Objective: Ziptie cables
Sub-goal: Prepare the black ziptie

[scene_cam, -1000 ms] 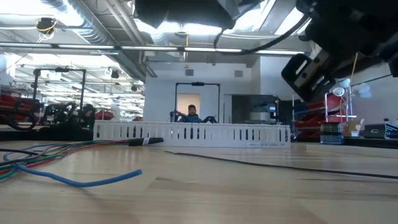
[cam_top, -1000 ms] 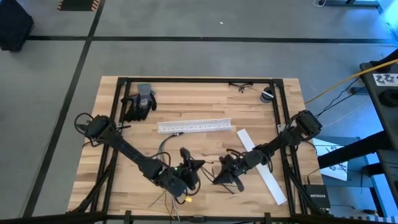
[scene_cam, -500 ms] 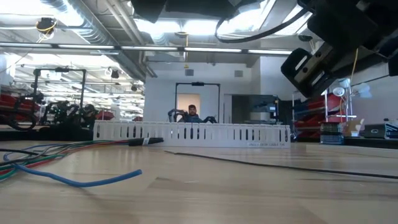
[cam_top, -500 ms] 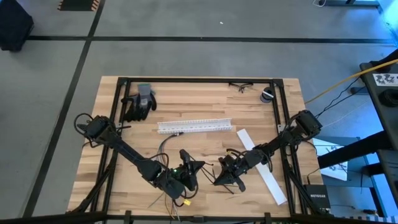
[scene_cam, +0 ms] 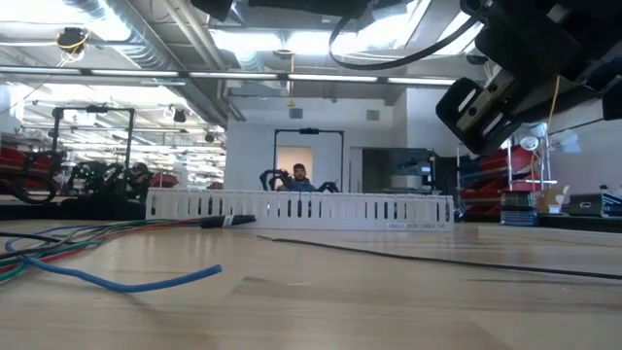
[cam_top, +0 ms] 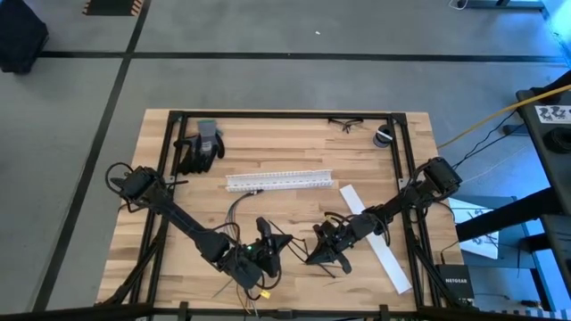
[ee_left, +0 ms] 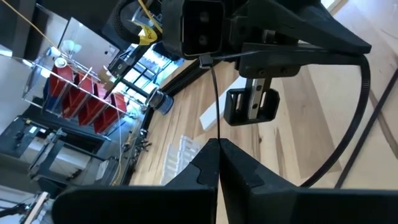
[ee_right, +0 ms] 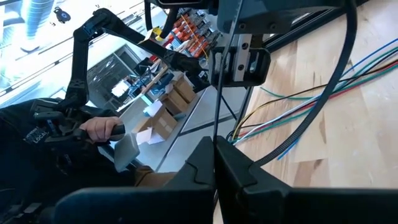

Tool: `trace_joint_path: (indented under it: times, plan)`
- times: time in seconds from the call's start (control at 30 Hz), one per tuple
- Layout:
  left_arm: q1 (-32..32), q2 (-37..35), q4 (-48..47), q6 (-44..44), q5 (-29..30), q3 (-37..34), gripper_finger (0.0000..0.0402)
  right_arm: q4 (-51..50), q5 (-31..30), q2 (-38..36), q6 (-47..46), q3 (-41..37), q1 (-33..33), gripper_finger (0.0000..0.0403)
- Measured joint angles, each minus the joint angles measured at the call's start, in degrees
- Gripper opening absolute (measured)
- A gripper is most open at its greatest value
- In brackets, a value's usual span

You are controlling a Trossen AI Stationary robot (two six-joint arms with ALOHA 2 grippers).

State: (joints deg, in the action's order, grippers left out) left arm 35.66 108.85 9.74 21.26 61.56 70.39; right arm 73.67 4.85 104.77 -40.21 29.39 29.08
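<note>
Holding a thin, stiff black plastic ziptie (ee_left: 214,93) between us, we are working at the near middle of the wooden desk (cam_top: 294,147). Our left gripper (cam_top: 264,239) and right gripper (cam_top: 321,247) are both pressed together, each pinching an end of that strip, which is running nearly straight from the fingertips in both wrist views. The cables (ee_right: 323,93), a loose bundle of thin limp coloured wires, are lying on the desk beside the left gripper, apparently not looped by the strip, though we cannot tell for certain. Farther back is sitting the long white slotted plastic channel (cam_top: 281,179). We are judging the risk as this: the slim strip could slip or twist from either pinch, or a loop could close without the wires inside.
</note>
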Motion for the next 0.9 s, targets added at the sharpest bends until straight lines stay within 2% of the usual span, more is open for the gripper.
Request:
trace_joint_path:
  times: [0.4, 0.57, 0.9]
  plan:
    - [0.0, 0.0, 0.0, 2.1, -0.6, 0.0, 0.0000, 0.1, -0.4, 0.0, -3.3, 0.2, -1.0, 0.0000]
    - [0.0, 0.0, 0.0, 3.7, -0.8, 0.0, 0.0000, 4.8, 1.8, 0.0, -4.8, 0.3, -1.5, 0.0000]
    - [-0.2, 0.0, 0.4, 8.5, -0.8, 0.0, 0.0000, 7.6, 4.3, 0.0, -15.7, 0.3, -1.4, 0.0000]
